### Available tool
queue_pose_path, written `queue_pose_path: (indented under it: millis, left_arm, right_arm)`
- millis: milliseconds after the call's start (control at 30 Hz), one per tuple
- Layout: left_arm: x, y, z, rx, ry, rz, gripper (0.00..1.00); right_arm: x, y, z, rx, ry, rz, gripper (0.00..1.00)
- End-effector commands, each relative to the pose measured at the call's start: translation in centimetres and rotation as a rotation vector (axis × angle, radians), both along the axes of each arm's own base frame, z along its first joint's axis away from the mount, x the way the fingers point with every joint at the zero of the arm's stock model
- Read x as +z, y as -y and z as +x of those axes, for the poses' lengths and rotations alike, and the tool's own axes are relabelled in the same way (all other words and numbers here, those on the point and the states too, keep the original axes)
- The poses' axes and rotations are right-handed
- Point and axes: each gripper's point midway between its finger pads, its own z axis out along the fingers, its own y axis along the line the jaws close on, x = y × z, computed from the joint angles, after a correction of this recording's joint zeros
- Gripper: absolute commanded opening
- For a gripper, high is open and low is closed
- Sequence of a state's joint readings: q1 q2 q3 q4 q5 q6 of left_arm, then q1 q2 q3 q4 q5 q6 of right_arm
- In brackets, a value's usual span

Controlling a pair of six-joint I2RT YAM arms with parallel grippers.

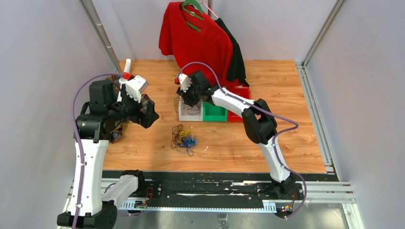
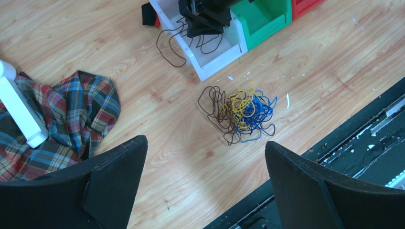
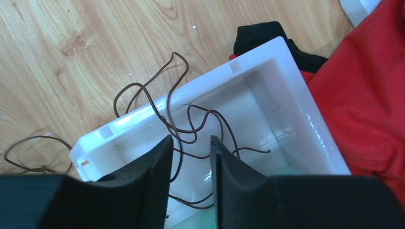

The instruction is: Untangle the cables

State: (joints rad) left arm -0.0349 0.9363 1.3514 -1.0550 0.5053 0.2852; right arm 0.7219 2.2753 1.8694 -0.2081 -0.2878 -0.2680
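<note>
in the right wrist view the right gripper (image 3: 190, 145) is cut off by the bottom edge; its fingers (image 3: 143, 186) hide the near wall of the white bin (image 3: 286, 81); whether they touch the brown cable (image 3: 193, 130) that runs down between them cannot be told; the red shirt (image 3: 367, 86) runs off the right edge; from above, the tangle (image 1: 184, 138) is too small to follow single strands; the right arm (image 1: 253, 121) covers part of the red bin (image 1: 235, 116); in the left wrist view the plaid cloth (image 2: 81, 114) runs off the left edge and under a left finger (image 2: 110, 181)
</note>
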Motion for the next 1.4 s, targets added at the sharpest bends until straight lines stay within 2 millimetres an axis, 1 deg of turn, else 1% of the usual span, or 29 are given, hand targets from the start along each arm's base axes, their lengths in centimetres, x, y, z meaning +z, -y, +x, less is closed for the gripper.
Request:
queue_pose_path:
  millis: [0,100,133,233,400,500,600,633,667,800,933,1033,1133,1233,1367]
  left_arm:
    - [1.1,0.0,-0.3,-0.004,0.04,-0.001,0.98]
    - [1.0,-0.1,-0.4,-0.006,0.042,0.002,0.98]
    - [1.1,-0.1,-0.4,-0.006,0.044,0.003,0.98]
    - [1.1,0.0,-0.4,-0.008,0.044,0.001,0.98]
    - [1.5,0.1,-0.5,-0.01,0.052,-0.005,0.98]
    - [1.5,0.0,-0.5,-0.006,0.053,-0.002,0.98]
    - [1.5,0.0,-0.5,-0.005,0.055,-0.002,0.98]
    - [1.5,0.0,-0.5,-0.006,0.055,-0.002,0.98]
    - [1.6,0.0,-0.5,-0.006,0.056,-0.003,0.98]
    - [1.9,0.0,-0.5,-0.009,0.066,-0.003,0.98]
    - [2.0,0.0,-0.6,-0.01,0.074,0.003,0.98]
    - [2.1,0.0,-0.7,-0.012,0.076,0.0,0.98]
    - [2.2,0.0,-0.8,-0.013,0.079,-0.002,0.98]
    - [2.2,0.0,-0.9,-0.013,0.083,0.001,0.98]
    - [2.0,0.0,-0.8,-0.006,0.073,-0.001,0.98]
  right_arm:
    - [1.0,-0.4,0.6,-0.011,0.018,0.031,0.26]
    - [2.3,-0.1,0.8,-0.036,0.061,0.059,0.02]
    - [2.9,0.2,0.9,-0.049,0.078,0.068,0.01]
    - [4.8,1.2,1.4,-0.1,0.121,0.105,0.01]
    - [7.6,4.0,2.5,-0.205,0.155,0.176,0.01]
    - [8.6,5.3,2.8,-0.244,0.162,0.217,0.01]
    - [8.4,6.0,2.9,-0.264,0.161,0.209,0.01]
    - [9.4,6.3,2.9,-0.272,0.177,0.221,0.01]
    - [10.0,6.6,2.9,-0.281,0.185,0.231,0.01]
    - [11.8,7.6,2.9,-0.323,0.208,0.288,0.01]
    - [13.0,8.9,3.0,-0.352,0.222,0.317,0.01]
    - [13.1,9.2,2.5,-0.342,0.218,0.319,0.01]
    - [12.3,8.8,2.2,-0.316,0.193,0.304,0.01]
    - [10.6,8.3,2.0,-0.299,0.161,0.258,0.01]
    - [8.0,7.3,1.8,-0.282,0.155,0.148,0.01]
